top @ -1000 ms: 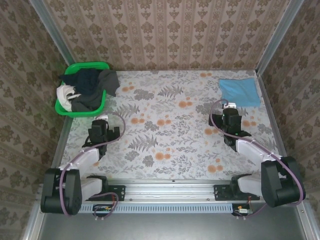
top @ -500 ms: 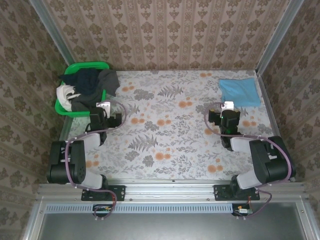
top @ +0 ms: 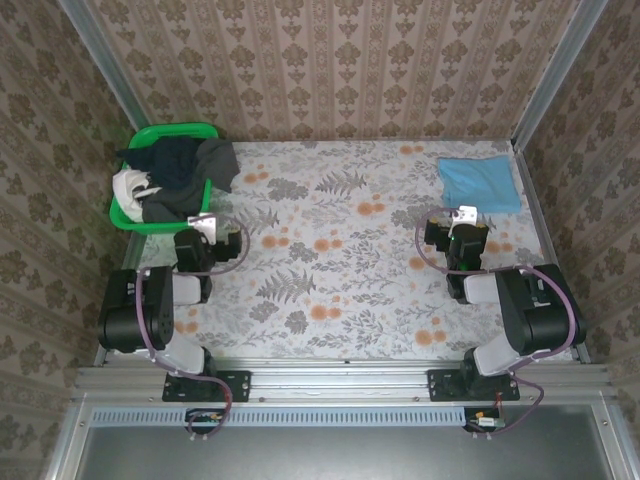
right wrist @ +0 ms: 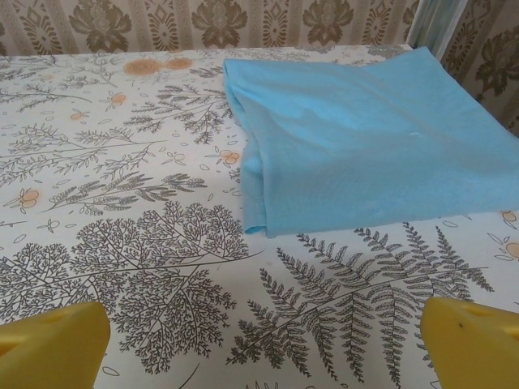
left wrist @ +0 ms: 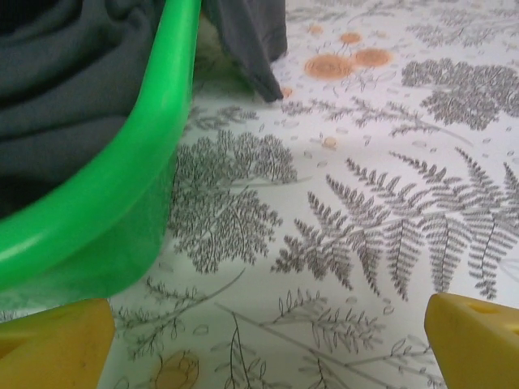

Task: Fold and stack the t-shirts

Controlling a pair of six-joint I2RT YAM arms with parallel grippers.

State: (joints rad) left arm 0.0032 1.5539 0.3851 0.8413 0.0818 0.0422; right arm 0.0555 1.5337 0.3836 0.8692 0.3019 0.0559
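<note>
A light blue t-shirt (top: pixel 479 184) lies folded into a neat square at the table's far right corner; the right wrist view has it (right wrist: pixel 365 146) just ahead. My right gripper (top: pixel 461 222) (right wrist: pixel 263 344) hovers a little short of its near edge, open, nothing between the yellow fingertips (right wrist: pixel 53 344). Dark grey, black and white t-shirts (top: pixel 178 172) are heaped in the green basket (top: pixel 160 222) at the far left, one dark grey shirt (left wrist: pixel 243 40) hanging over the rim. My left gripper (top: pixel 200 232) (left wrist: pixel 263 344) is open and empty beside the basket's near right corner (left wrist: pixel 122 203).
The table carries a floral fern-print cloth (top: pixel 330 260). Patterned walls with metal corner posts (top: pixel 560 70) close in the back and sides. Both arms reach out from the table's front rail (top: pixel 330 368).
Both arms have shifted a little. The left gripper swung closer to the basket; the right gripper shifted slightly right, below the blue shirt.
</note>
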